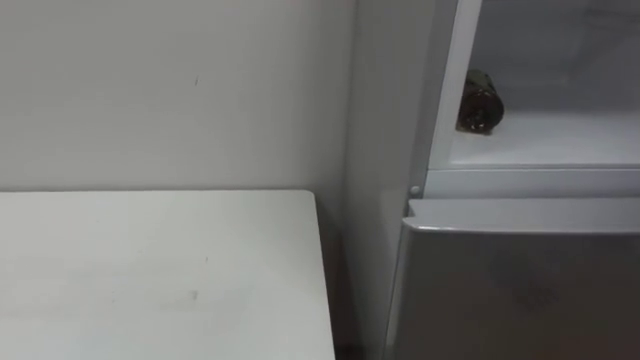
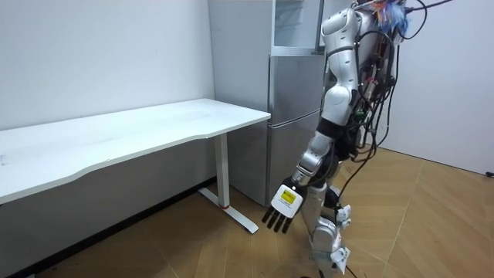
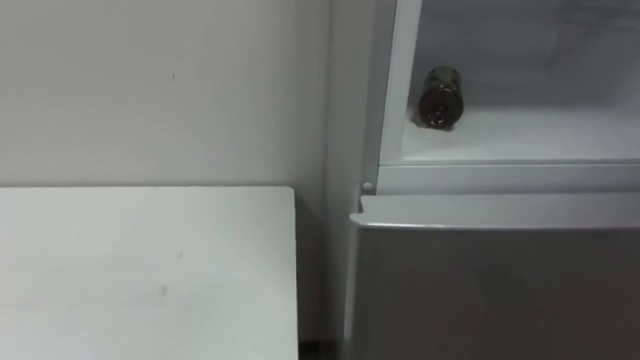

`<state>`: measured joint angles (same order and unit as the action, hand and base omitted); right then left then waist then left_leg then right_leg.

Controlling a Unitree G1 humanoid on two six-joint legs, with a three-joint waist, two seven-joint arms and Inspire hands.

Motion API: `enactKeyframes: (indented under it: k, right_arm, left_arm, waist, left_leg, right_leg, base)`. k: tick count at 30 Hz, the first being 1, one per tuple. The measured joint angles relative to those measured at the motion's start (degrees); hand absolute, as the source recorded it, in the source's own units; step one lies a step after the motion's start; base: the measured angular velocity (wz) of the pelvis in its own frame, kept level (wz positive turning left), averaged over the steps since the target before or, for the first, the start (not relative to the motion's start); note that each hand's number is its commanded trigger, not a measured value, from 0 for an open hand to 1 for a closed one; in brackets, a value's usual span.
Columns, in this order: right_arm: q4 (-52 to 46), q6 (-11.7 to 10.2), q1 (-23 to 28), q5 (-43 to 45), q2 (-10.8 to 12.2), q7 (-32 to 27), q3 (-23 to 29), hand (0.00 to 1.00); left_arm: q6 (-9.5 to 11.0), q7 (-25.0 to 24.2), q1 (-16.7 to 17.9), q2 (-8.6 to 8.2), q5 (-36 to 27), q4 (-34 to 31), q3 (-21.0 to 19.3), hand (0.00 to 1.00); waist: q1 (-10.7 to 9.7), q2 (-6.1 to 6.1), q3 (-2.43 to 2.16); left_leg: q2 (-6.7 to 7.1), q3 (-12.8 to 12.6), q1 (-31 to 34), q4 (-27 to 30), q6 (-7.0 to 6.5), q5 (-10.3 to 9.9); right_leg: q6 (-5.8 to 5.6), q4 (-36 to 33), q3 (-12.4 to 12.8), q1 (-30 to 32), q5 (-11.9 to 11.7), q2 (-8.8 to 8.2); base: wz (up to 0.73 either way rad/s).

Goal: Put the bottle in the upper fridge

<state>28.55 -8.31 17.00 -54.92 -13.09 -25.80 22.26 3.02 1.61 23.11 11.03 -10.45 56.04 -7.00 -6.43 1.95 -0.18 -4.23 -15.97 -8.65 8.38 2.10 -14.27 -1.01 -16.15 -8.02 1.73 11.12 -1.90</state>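
left hand (image 2: 282, 207) hangs by the leg, fingers straight and a bit spread, holding nothing | fridge (image 1: 520, 290) cut off on the right, upper part open | white table (image 1: 150, 270) just beside it | bottle (image 1: 481, 103) lying on its side on the upper shelf, far left, can't read the label tbh

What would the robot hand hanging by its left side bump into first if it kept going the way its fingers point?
The left robot hand hangs open, fingers aimed down. It would probably meet the wooden floor first; nothing else seems to lie between, though depth is unclear.
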Motion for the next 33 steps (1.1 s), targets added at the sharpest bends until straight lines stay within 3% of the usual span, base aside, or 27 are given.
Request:
enactKeyframes:
  k: [10,12,18,25,33]
  right_arm:
    - [-10.76,0.23,-0.12,3.30,-1.04,-2.59,4.47,0.00]
    - [-14.08,0.22,-0.39,4.71,-1.25,-3.49,6.06,0.00]
    - [-22.66,0.11,-0.68,6.28,-5.19,-9.74,10.08,0.00]
    - [-28.42,-0.53,-1.26,13.09,-5.42,-15.71,13.19,0.00]
    - [-34.87,-1.05,-1.30,19.86,-5.42,-22.06,15.57,0.00]
  left_arm:
    - [-0.16,-0.09,0.23,0.87,-0.02,0.82,-1.86,0.00]
    - [-0.24,-0.02,0.20,0.90,0.04,0.80,-2.30,0.00]
    - [-0.25,-0.07,0.50,0.98,0.04,1.10,-3.91,0.00]
    - [-0.24,-0.87,0.48,1.01,2.73,1.19,-4.16,0.00]
    - [-0.24,-0.98,0.46,0.98,7.19,1.12,-4.32,0.00]
  waist:
    - [0.10,1.57,0.53]
    - [-0.15,1.30,0.50]
    - [-1.26,1.30,0.34]
    - [-1.35,1.99,0.25]
    - [-1.37,1.98,0.20]
  left_leg:
    - [0.04,-0.62,-0.58,0.33,0.03,-0.01]
    - [0.02,-0.75,-0.32,0.31,0.04,-0.01]
    - [-0.05,-0.87,-0.08,0.45,0.04,0.01]
    - [-0.09,-1.20,0.16,0.53,0.04,0.01]
    - [-0.07,-1.21,0.28,0.34,0.04,0.01]
  right_leg:
    - [0.06,-0.59,0.68,-0.05,1.00,-0.06]
    - [0.08,-0.66,0.80,0.29,0.98,0.00]
    - [0.13,-0.66,0.55,-0.13,0.94,0.02]
    - [0.05,0.08,0.47,0.11,0.89,0.02]
    - [0.03,0.21,0.45,0.59,0.89,0.06]
  base:
    - [-0.02]
    - [-0.03]
    - [0.03]
    - [0.01]
    - [0.00]
